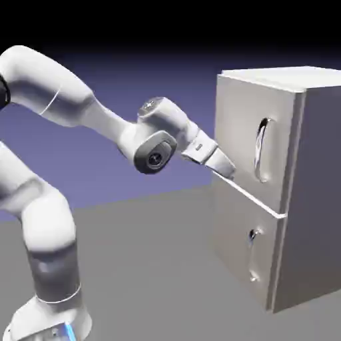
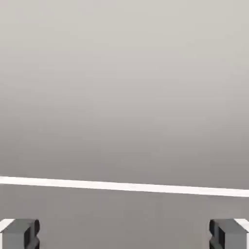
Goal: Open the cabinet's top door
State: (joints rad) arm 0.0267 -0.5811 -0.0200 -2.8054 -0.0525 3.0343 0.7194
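While the pincer (image 1: 228,174) points down and to the right near the middle of the exterior view, its two tips stand wide apart, at the lower left and lower right corners of the hand view. Nothing held between them. Cabinet (image 1: 303,193) fills the right side of the exterior view; top door (image 1: 243,136), closed, with its curved handle (image 1: 260,150) at upper right, right of the pincer. Tips close to the front; contact cannot be told.
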